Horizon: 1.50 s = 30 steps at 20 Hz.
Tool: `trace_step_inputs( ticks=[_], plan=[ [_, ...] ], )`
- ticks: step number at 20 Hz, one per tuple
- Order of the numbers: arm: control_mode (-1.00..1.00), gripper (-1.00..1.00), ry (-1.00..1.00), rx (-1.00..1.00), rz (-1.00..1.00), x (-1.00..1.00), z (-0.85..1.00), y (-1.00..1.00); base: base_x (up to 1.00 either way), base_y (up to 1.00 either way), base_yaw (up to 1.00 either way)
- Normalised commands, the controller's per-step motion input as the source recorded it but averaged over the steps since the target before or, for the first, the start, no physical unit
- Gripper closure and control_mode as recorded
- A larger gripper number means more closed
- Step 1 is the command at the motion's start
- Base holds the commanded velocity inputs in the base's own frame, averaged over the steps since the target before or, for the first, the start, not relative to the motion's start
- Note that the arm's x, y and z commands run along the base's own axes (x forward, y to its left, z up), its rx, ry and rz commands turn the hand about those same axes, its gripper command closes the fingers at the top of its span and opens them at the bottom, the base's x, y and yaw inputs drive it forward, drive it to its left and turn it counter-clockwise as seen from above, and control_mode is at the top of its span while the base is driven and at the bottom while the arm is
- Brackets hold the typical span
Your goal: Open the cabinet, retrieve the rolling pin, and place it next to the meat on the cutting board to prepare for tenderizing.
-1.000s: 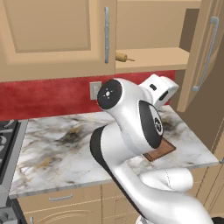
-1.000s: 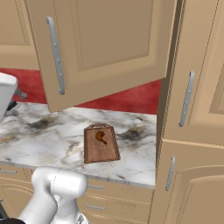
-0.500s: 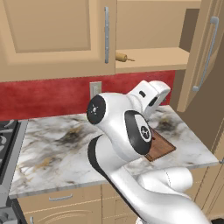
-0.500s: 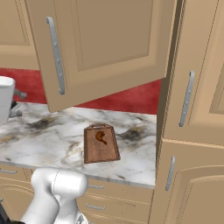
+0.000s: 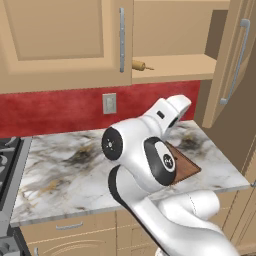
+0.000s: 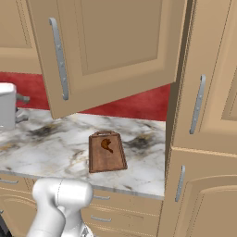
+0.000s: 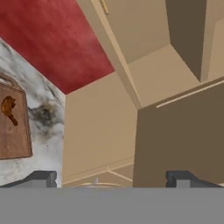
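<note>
We see a kitchen counter of grey-veined marble under a tan cabinet whose right door hangs open. Inside, on the bottom shelf, the rolling pin lies near the closed left door, well above the counter. The board rests flat on the counter near a tall cupboard, with the meat on its far half. In the left base view the white arm bends over the counter in front of the board. Our gripper points sideways toward the tall cupboard, its two dark fingertips spread wide and holding nothing. A red wall runs behind the counter.
</note>
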Motion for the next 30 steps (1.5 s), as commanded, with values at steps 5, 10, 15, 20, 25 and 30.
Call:
trace_step_inputs(
  ticks=[5,10,15,20,25,30],
  plan=[
    [-1.0,-1.0,-0.01,-0.04,0.0,0.17,0.08,-0.02,0.0,0.0,0.0],
    [-1.0,-1.0,0.0,-0.05,0.0,0.31,0.12,-0.1,0.0,0.0,0.0],
    [-1.0,-1.0,0.0,-0.08,0.0,0.2,0.09,-0.18,0.0,0.0,0.0],
    [-1.0,-1.0,0.02,-0.07,-0.05,0.05,0.0,-0.36,0.0,0.0,0.0],
    [-1.0,-1.0,0.03,-0.04,-0.12,0.0,0.0,-0.49,0.0,0.0,0.0],
    [-1.0,-1.0,0.04,-0.02,-0.11,0.0,0.0,-0.52,0.0,0.0,0.0]
  ],
)
